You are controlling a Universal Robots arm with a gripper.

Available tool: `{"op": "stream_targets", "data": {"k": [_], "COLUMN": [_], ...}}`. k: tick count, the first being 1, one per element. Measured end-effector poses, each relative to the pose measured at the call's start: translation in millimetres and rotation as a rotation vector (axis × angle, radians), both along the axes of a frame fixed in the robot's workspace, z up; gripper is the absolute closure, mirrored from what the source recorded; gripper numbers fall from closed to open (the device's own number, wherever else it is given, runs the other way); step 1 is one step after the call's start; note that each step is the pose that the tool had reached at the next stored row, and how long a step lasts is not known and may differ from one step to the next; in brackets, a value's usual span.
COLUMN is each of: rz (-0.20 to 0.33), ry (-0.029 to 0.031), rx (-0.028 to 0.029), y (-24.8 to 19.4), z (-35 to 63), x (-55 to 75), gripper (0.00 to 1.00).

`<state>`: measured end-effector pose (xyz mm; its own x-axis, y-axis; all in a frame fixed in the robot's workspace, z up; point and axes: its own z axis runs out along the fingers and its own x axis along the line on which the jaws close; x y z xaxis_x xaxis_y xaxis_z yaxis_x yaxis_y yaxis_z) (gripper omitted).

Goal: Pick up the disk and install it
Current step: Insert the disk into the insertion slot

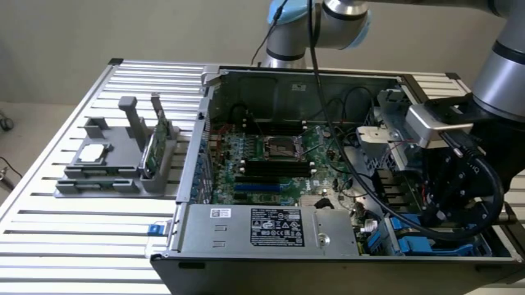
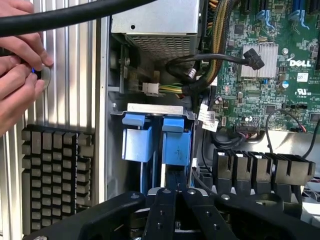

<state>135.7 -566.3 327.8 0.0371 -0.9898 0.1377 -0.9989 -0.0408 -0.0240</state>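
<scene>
The disk [image 2: 176, 142] stands on edge in the drive bay at the case's front corner, on the exterior view's right. Its blue carrier frame faces the wrist camera, and a pale metal edge runs across the top. A second blue carrier [image 2: 137, 137] sits right beside it. My gripper [image 2: 173, 192] hangs directly over these blue parts, its black linkages in line with the disk. In the exterior view the gripper [image 1: 449, 215] is lowered into that corner, just above the blue frame of the disk [image 1: 431, 244].
The open computer case [image 1: 193, 153] shows the motherboard [image 1: 279, 153], the power supply [image 1: 267, 227] and loose cables [image 2: 200, 65]. A grey fixture [image 1: 115, 166] on the exterior view's left holds a silver chip [image 1: 92, 153] and a green card [image 1: 152, 147]. A person's hand [image 2: 20, 65] and a keyboard [image 2: 55, 175] lie outside the case wall.
</scene>
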Motion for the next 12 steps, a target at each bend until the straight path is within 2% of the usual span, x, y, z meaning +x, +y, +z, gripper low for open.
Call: {"op": "stream_targets", "data": {"k": [4,7,12], "rz": [0.000,0.000,0.000], "ry": [0.0001,0.0002,0.0008], "rx": [-0.0049,-0.0043,-0.0057], "y": [0.0,0.0,0.0], "z": [-1.6,-0.9,19.7], "x": [0.9,1.4,1.5], "gripper": [0.89,0.89,0.89]}}
